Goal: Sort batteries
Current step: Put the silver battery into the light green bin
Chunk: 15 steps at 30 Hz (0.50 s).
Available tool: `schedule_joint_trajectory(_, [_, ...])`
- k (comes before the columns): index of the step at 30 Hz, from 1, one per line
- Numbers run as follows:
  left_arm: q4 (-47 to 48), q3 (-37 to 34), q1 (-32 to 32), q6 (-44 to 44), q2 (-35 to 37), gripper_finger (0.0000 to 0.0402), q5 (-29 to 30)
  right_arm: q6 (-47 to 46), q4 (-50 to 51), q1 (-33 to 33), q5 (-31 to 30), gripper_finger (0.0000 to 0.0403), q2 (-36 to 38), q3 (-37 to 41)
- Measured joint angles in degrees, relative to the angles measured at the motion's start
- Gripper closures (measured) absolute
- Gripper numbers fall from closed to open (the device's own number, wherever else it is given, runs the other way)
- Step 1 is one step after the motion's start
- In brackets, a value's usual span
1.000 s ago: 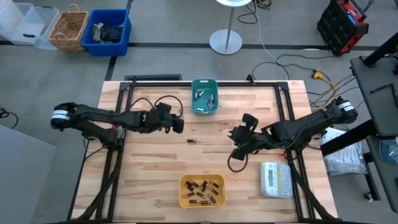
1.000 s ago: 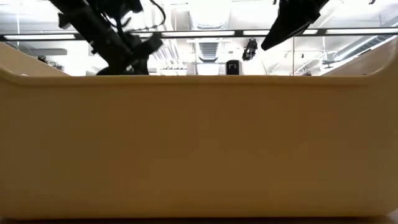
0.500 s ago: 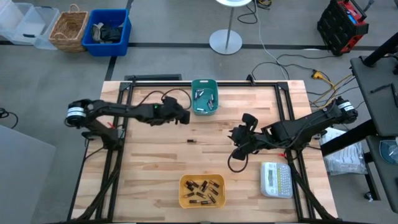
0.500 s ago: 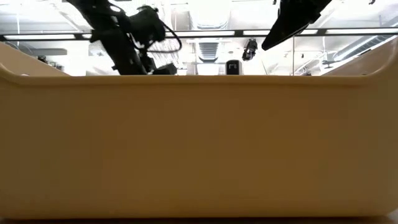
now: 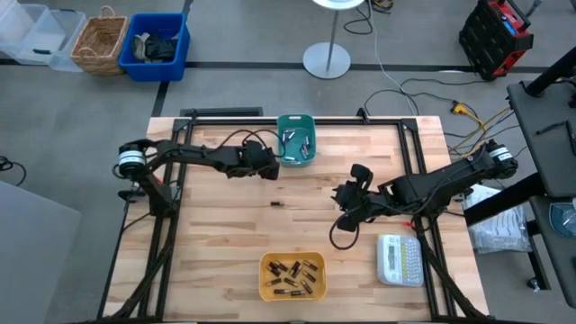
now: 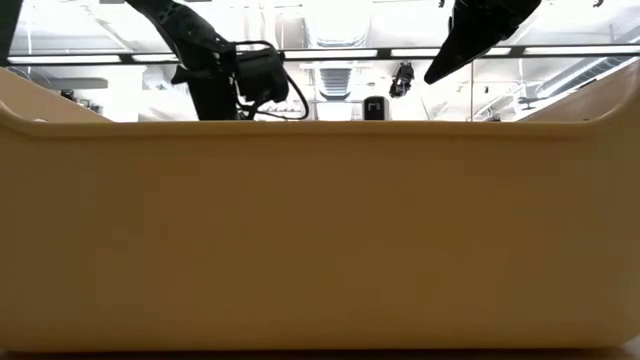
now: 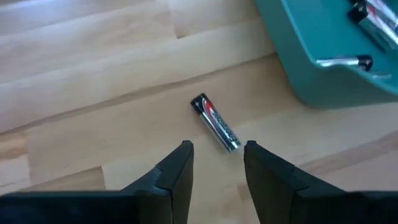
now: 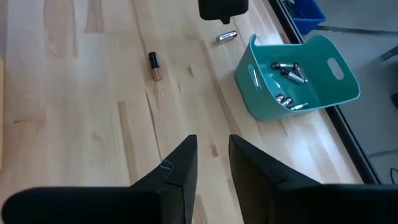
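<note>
Meanwhile, left gripper (image 7: 216,163), parted and empty, hovered over a silver-black cylindrical battery (image 7: 215,122) at the teal plastic bin's (image 5: 295,139) eight o'clock, likely about to descend and close; right gripper (image 8: 209,163) waited, slightly open.

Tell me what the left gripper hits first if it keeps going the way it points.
Most likely the silver-and-black battery lying on the wooden table just ahead of the open left gripper, beside the teal bin; depth is uncertain.

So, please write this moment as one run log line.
left gripper: open, above loose battery beside teal bin | right gripper: open, waiting
</note>
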State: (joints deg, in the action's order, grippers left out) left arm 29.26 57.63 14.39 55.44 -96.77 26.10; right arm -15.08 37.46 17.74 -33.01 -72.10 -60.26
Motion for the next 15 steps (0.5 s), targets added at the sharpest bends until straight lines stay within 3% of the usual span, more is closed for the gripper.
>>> schedule_joint_trajectory(8, [0.49,-0.20,-0.02,-0.02,0.10,0.0271,-2.09,0.34,0.23,0.00,0.04,0.0328,0.00,0.03])
schedule_joint_trajectory(15, [0.30,-0.24,0.07,-1.73,0.29,0.0271,-4.78,-0.44,2.63,0.00,0.56,0.0312,0.02,0.05])
